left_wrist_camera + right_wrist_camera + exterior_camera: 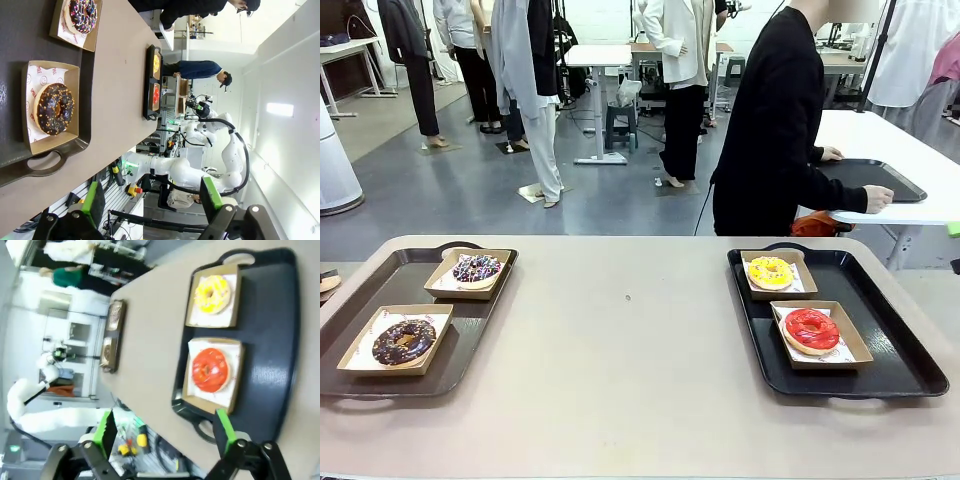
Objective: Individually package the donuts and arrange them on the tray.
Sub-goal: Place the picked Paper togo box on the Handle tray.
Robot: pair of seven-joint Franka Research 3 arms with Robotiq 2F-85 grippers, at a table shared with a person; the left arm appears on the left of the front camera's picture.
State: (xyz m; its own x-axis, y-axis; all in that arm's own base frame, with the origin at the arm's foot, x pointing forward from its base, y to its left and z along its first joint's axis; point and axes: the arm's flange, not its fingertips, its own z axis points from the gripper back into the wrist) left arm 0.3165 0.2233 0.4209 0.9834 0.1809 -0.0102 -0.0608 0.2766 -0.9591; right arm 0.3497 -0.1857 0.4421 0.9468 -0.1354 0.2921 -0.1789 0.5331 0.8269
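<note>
- Four donuts are seen boxed on two dark trays on the bench.
- The sprinkled donut and dark chocolate donut are set on the left tray, at 9 o'clock.
- The yellow donut and red donut are set on the right tray, at 3 o'clock.
- The left gripper is held wide open, empty.
- The right gripper is likewise spread, holding nothing.

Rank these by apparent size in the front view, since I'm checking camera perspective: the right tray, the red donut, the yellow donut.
1. Right tray, by far the largest.
2. Red donut.
3. Yellow donut.
The red donut sits nearer the camera, so the donuts may really match.
</note>
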